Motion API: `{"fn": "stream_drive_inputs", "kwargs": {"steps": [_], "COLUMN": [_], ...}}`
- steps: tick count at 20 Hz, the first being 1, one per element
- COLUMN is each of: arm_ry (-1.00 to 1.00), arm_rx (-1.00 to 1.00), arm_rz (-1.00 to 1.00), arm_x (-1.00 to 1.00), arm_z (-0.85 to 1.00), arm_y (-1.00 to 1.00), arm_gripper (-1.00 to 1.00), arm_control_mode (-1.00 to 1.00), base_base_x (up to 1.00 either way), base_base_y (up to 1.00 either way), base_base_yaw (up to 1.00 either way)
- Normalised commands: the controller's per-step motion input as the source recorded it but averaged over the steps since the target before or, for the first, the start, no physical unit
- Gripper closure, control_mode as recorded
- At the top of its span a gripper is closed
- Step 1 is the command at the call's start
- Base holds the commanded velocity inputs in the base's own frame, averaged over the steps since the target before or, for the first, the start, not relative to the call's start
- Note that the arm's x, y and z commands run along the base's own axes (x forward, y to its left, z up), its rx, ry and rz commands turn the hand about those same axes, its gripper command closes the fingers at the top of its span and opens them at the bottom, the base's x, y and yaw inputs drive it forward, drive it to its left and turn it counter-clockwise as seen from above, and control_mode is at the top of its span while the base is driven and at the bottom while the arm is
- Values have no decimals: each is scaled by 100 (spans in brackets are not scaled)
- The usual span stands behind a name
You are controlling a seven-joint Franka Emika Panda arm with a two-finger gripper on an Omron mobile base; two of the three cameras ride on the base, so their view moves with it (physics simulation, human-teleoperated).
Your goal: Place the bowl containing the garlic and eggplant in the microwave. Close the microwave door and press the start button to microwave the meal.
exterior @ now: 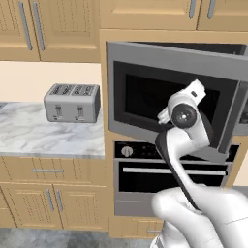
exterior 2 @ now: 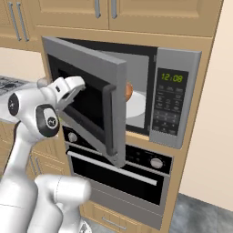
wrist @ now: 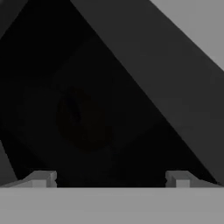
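The microwave (exterior 2: 179,59) sits built into the cabinet wall, and the microwave door (exterior 2: 86,57) stands half open, swung out to the left. Past the door's edge, an orange sliver of the bowl (exterior 2: 129,91) shows inside, on the pale turntable (exterior 2: 139,109). The garlic and eggplant are hidden. My gripper (wrist: 111,177) is open, its fingertips (wrist: 43,178) wide apart with nothing between them, close against the door's dark glass (wrist: 87,118). My hand (exterior 2: 68,90) rests at the outer face of the door, left of the bar handle (exterior 2: 109,118). The keypad (exterior 2: 166,107) is on the microwave's right.
A black oven (exterior 2: 118,175) with knobs sits right under the microwave. A grey toaster (exterior: 72,102) stands on the marble counter (exterior: 38,135) to the left. Wooden cabinets (exterior: 48,29) hang above, and a bare wall (exterior 2: 214,136) closes the right side.
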Motion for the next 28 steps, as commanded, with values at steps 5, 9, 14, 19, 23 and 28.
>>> {"fn": "stream_drive_inputs", "kwargs": {"steps": [5, 9, 14, 19, 23, 28], "arm_ry": [0, 0, 2, 3, 0, 0], "arm_rx": [0, 0, -2, -3, 0, 1], "arm_rz": [-14, -16, -17, -12, 0, 3], "arm_x": [100, 100, 100, 50, -76, -96], "arm_z": [-3, -2, -3, 3, 66, 31], "arm_y": [-44, -42, -31, -22, -37, -62], "arm_gripper": [-100, -100, -100, -100, -100, -100], "arm_control_mode": [-100, -100, -100, -100, -100, -100], "base_base_x": [0, 0, 0, 0, 0, 0], "base_base_y": [0, 0, 0, 0, 0, 0], "base_base_yaw": [0, 0, 0, 0, 0, 0]}}
